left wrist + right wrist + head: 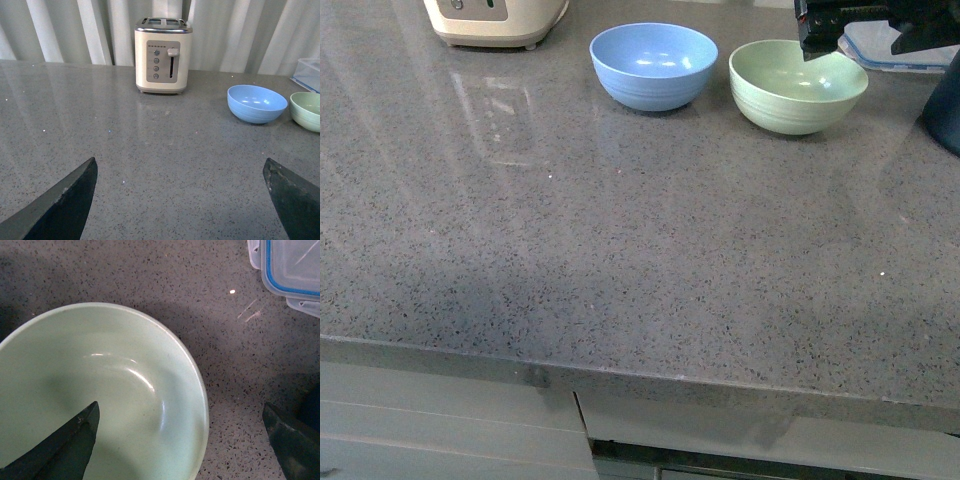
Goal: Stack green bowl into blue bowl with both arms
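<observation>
The green bowl (797, 85) sits empty on the grey speckled counter (620, 250) at the back right, with the blue bowl (653, 64) just left of it, a small gap between them. My right gripper (865, 40) hovers open over the green bowl's right rim. In the right wrist view one finger hangs above the green bowl's (100, 395) inside, the other over bare counter outside the rim, with my right gripper (180, 440) straddling it. My left gripper (180, 200) is open above bare counter, far from the blue bowl (257, 103) and green bowl (306, 110); the front view does not show it.
A cream toaster (495, 20) stands at the back left, also the toaster (163, 55) in the left wrist view. A clear lidded container with blue seal (890, 45) lies behind the green bowl. A dark navy container (945, 105) stands at the right edge.
</observation>
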You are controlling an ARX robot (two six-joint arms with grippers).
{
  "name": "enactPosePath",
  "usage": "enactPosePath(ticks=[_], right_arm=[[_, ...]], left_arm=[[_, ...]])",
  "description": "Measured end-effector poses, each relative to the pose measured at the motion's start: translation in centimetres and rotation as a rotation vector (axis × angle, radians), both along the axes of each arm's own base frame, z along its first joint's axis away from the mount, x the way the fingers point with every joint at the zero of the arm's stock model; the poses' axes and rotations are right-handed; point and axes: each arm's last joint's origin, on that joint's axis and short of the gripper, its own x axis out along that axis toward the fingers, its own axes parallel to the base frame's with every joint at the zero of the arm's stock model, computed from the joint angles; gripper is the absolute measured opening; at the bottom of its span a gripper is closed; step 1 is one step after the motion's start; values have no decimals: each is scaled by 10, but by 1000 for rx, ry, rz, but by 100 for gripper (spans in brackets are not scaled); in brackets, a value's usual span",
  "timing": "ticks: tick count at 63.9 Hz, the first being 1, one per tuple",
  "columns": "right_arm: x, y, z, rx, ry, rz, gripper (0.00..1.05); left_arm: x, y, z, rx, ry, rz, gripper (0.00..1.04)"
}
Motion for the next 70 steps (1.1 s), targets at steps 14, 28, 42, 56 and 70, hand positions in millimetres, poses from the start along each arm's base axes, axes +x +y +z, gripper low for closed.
enactPosePath(ticks=[14,28,42,56,70], right_arm=[[1,0,-5,3,-4,2,95],[-2,-4,-16,5,15,-1,95],[1,-15,-25,7,30,-17,95],[1,-17,-26,21,31,-14,95],[-1,-16,-29,50,42,-2,95]], left_arm=[[0,0,0,0,0,0,98],[0,0,0,0,0,0,98],[0,0,0,0,0,0,98],[0,0,0,0,0,0,98],[0,0,0,0,0,0,98]])
